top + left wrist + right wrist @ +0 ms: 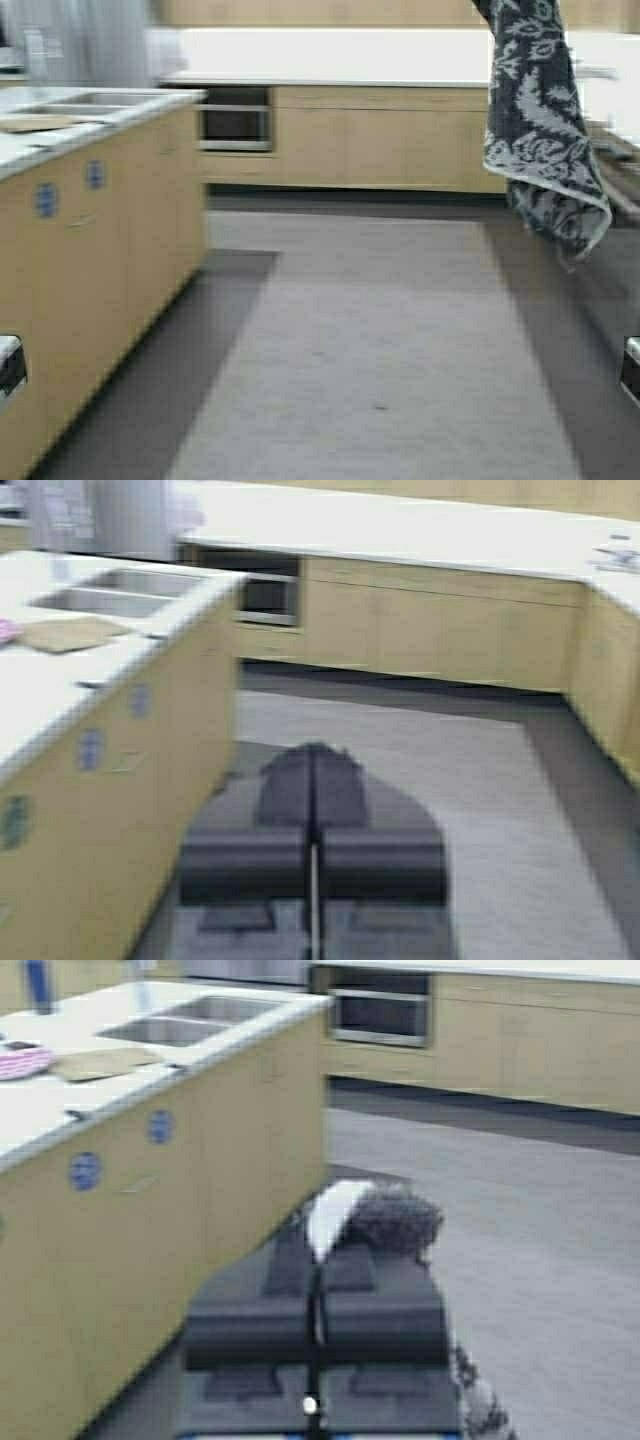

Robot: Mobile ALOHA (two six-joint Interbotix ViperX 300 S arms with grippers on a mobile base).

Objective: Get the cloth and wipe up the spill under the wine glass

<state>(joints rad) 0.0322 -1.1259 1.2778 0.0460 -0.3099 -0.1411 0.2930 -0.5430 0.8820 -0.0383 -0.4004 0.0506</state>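
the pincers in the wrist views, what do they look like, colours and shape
Both look alike. The left pincer is dark grey to black: two blocky rectangular bodies side by side with a thin seam between them, narrowing forward into flat fingers. The right pincer has the same dark blocky build, with a small pale dot on the seam near its base. No cables or printed markings show on either.

I see soft printed terry cloth pinched between my right gripper's matt black jaws; beyond them, matt wood-look cabinets.
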